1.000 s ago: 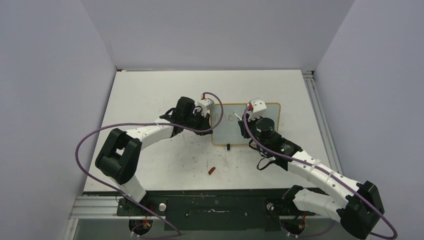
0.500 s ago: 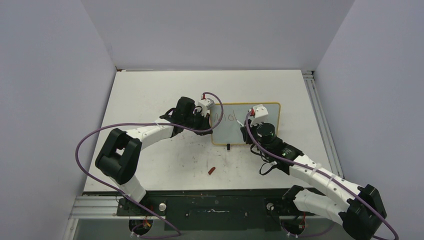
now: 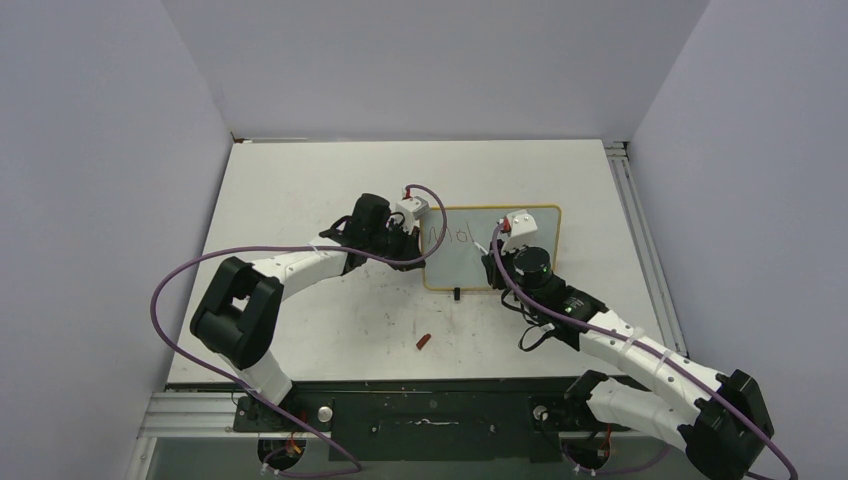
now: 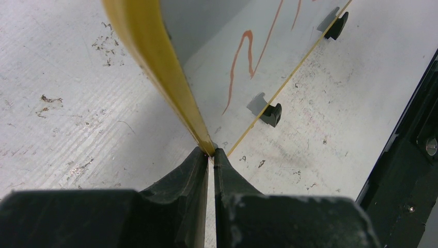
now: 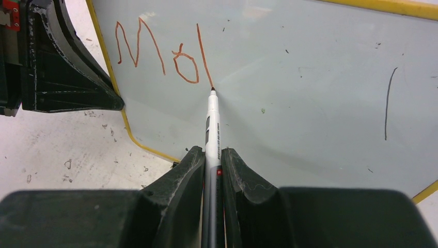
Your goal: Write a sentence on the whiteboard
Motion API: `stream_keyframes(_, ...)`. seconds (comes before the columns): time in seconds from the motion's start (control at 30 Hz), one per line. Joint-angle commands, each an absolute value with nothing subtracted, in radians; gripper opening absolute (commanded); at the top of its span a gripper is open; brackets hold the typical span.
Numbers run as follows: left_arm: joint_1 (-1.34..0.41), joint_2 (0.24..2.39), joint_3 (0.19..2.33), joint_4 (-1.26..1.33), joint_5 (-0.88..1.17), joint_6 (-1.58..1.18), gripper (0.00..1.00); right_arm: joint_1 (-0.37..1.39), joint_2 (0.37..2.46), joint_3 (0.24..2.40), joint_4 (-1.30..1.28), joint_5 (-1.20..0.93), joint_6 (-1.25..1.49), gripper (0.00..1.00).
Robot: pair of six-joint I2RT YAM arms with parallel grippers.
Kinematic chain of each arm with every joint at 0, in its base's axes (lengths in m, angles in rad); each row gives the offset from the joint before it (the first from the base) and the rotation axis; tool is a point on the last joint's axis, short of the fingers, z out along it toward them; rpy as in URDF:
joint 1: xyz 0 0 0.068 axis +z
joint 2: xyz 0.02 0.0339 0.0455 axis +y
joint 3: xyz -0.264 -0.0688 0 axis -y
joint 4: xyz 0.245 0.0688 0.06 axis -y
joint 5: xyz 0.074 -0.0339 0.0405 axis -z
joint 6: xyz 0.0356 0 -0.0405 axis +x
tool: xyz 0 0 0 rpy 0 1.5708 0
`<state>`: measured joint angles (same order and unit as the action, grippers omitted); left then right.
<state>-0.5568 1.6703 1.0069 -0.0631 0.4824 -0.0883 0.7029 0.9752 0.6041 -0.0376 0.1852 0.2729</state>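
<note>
Two letters, one stroke of the sentence (image 5: 157, 54) written | right tool (image 5: 213, 155) grips marker (image 5: 212, 119) | left tool (image 4: 210, 155) pinches whiteboard (image 5: 310, 77) | next likely: v upstroke.

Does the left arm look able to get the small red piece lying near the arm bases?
Probably not yet: the left gripper is shut on the whiteboard and would have to let go first. The small red piece lies uncovered.

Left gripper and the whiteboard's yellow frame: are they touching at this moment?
Touching. The left wrist view shows the left gripper with both fingers pinched on the yellow frame edge of the whiteboard, with no gap on either side.
</note>
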Motion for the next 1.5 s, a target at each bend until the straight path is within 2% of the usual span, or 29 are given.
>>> stream_keyframes(0.0, -0.568, 1.647, 1.039, -0.077, 0.483, -0.063, 0.05, 0.705, 0.978, 0.633, 0.036, 0.253, 0.256, 0.05)
stream_keyframes(0.8, -0.571, 1.649, 1.043, -0.084, 0.477, -0.059, 0.05, 0.703, 0.991, 0.698, 0.056, 0.275, 0.199, 0.05)
stream_keyframes(1.47, -0.571, 1.655, 1.054, -0.1, 0.459, -0.064, 0.05, 0.73, 0.893, 0.652, -0.077, 0.26, 0.246, 0.05)
